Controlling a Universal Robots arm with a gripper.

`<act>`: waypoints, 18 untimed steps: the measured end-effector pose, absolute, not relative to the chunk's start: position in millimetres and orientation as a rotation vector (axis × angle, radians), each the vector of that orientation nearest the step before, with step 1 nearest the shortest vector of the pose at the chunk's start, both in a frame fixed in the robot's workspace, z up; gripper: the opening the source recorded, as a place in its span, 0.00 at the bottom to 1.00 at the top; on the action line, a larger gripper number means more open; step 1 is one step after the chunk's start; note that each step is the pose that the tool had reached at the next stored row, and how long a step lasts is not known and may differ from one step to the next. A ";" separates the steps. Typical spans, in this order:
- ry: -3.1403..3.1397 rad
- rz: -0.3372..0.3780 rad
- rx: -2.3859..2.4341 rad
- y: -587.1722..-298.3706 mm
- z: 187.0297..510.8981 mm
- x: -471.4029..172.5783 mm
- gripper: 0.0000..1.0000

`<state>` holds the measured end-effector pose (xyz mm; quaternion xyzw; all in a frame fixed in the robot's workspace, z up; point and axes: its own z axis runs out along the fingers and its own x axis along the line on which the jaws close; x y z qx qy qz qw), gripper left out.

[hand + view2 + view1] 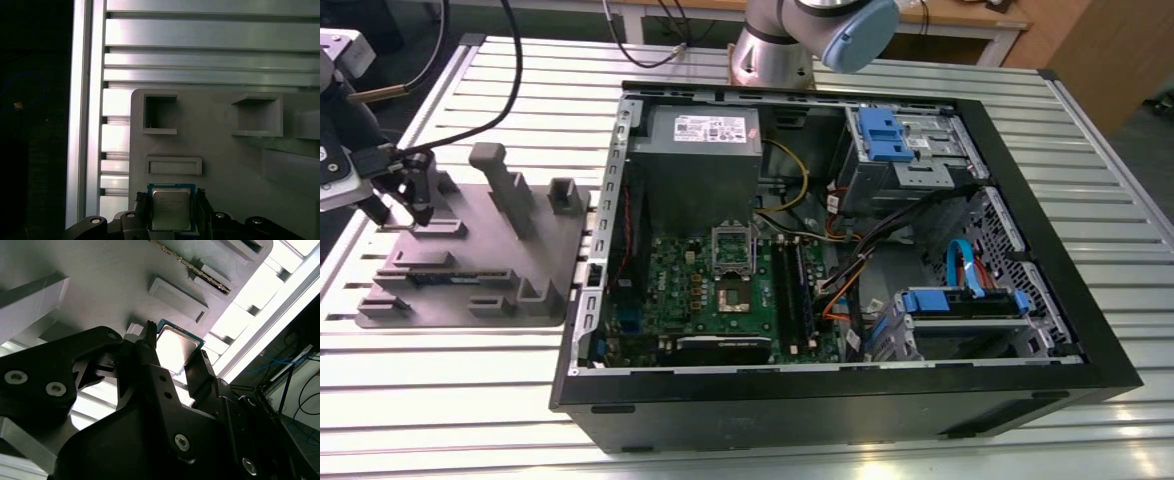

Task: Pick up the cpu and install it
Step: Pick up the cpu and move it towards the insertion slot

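The cpu sits between my jaws, which are closed in on it, one of my fingers against each of two opposite edges. In the first wrist view its silver lid and blue rim are plain, but the edge nearest my body is hidden behind my own dark frame. In the second wrist view the cpu shows as a bright tilted square, with one corner covered by a finger and its nearer part lost behind me. I cannot tell whether it rests on the grey holder or hangs just clear of it.

Just beside the cpu lies a shallow rectangular recess. Past that are two deeper square pockets, and the insides of both are in shadow. The holder's edge runs near the cpu, and beyond it the slatted worktop lies bare up to its side rail.

In the exterior view I stand over the holder at its corner toward the exterior view's left, and what I pinch is too small to make out there. Upright posts rise from the holder between me and the computer case. The case lies well apart toward the exterior view's right, its side open over the green motherboard.
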<state>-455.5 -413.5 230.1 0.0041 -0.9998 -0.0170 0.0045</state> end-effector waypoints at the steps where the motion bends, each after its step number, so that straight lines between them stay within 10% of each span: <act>1: -3.132 -0.053 0.013 -413.5 230.3 -455.5 0.47; 18: -3.132 -0.053 0.013 -413.5 234.3 -455.5 0.47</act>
